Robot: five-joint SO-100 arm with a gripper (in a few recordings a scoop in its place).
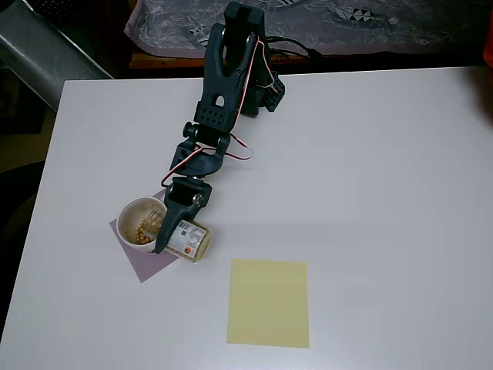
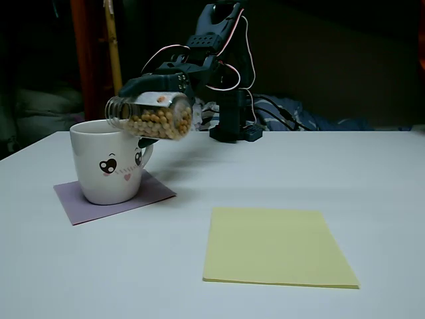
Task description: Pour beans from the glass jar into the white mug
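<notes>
White table (image 1: 370, 169) carries a purple paper square (image 1: 146, 264), with the white mug (image 2: 107, 161) standing on it near the left edge in the overhead view. A pale yellow paper sheet (image 1: 269, 302) lies flat just right of the purple one, apart from it and toward the near edge. The arm's dark base (image 1: 268, 94) sits at the far edge.

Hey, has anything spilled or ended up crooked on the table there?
No spill shows. The glass jar lies on its side in the gripper over the white mug, which is just the pour. The purple mat sits skewed under the mug.
</notes>
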